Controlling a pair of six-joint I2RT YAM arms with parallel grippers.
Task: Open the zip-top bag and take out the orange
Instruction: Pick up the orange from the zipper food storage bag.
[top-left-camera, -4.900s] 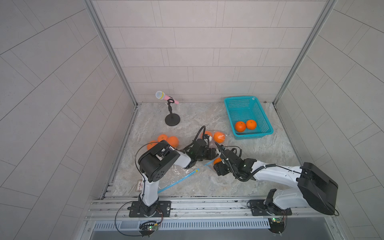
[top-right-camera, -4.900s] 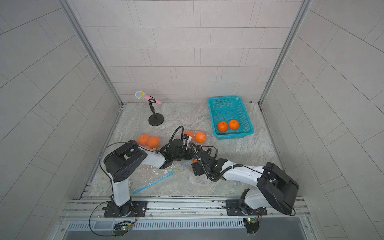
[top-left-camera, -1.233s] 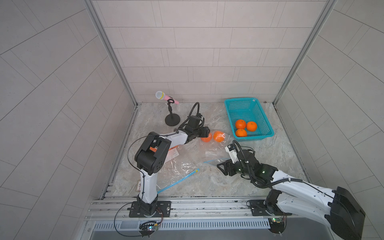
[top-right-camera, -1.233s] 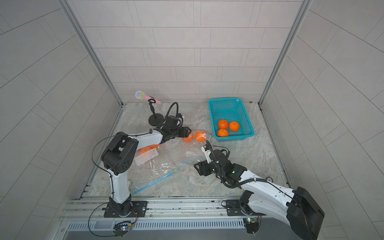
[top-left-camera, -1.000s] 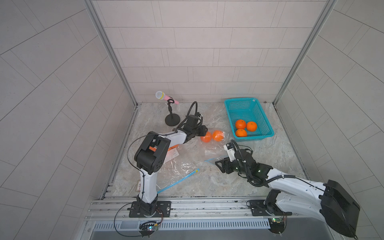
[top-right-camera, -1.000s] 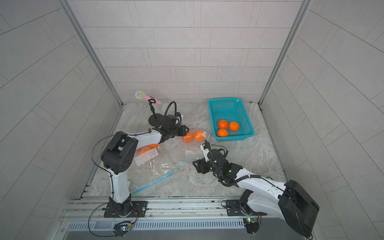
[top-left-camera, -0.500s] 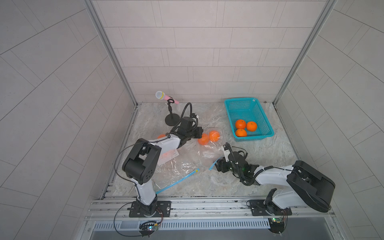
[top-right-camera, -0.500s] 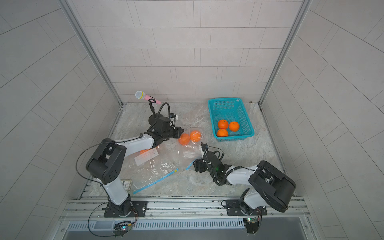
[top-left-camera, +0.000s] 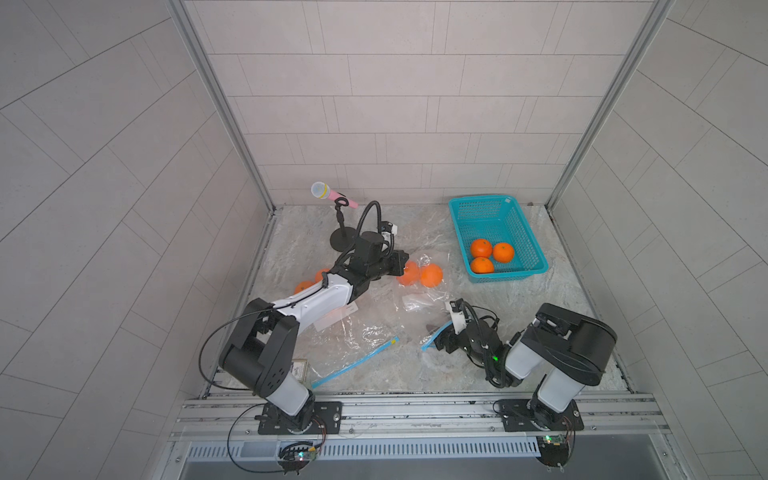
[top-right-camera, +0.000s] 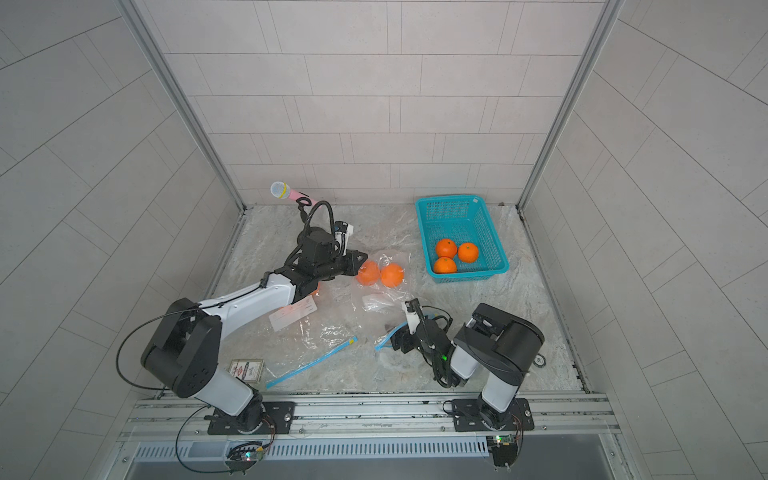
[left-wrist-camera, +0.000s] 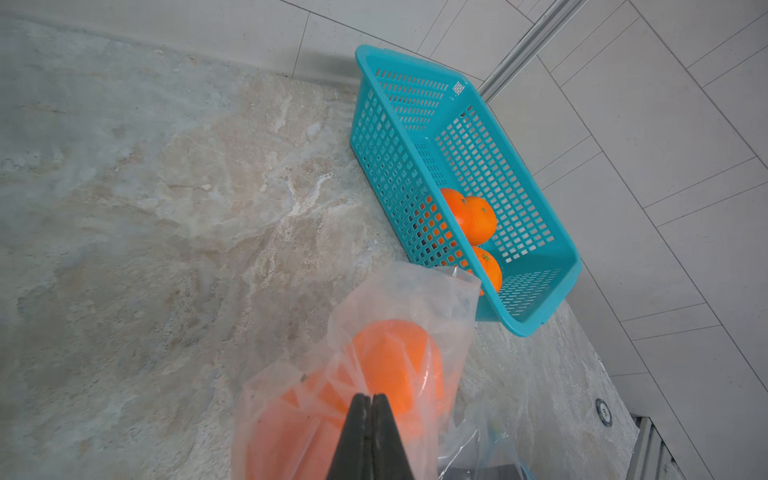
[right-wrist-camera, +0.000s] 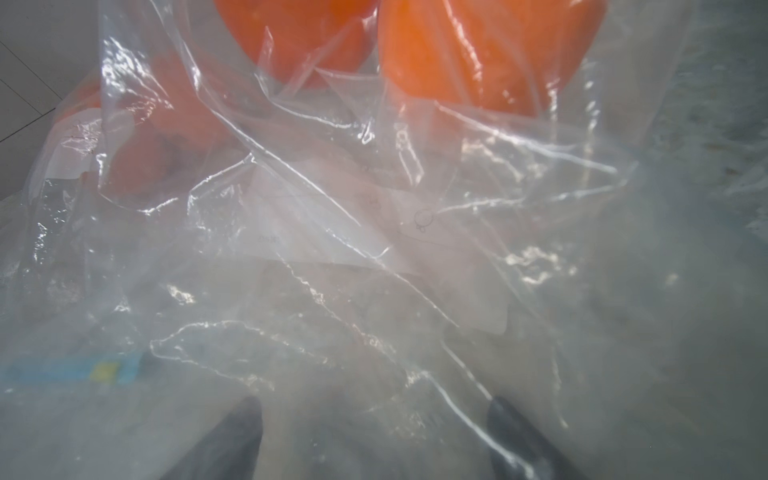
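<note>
Fingers (left-wrist-camera: 353, 449) of left gripper (left-wrist-camera: 365, 405) clenched flat together, pinching clear film of the zip-top bag (left-wrist-camera: 415, 299). Two oranges (left-wrist-camera: 395, 361) sit inside that bag just past the tips, not out yet. In both top views the pinch is near table centre, slightly toward 12 o'clock, with the tips touching the nearer bagged orange (top-left-camera: 409, 273). The bag trails toward 5 o'clock, and its blue zip end (top-left-camera: 432, 340) lies at the right gripper (top-left-camera: 438, 343). Right fingers (right-wrist-camera: 232, 440) are spread wide, released, seen hazily through crumpled film. Can't tell if any film lies between them.

Teal basket (top-left-camera: 482, 199) at 2 o'clock holds three loose oranges (top-left-camera: 482, 248). Pink microphone (top-left-camera: 332, 193) on a stand at 11 o'clock. Second clear bag (top-left-camera: 353, 332) with blue zip strip (top-left-camera: 353, 365) at 7 o'clock, partly under the left arm. Two more oranges (top-left-camera: 305, 286) at 9 o'clock, beside that arm.
</note>
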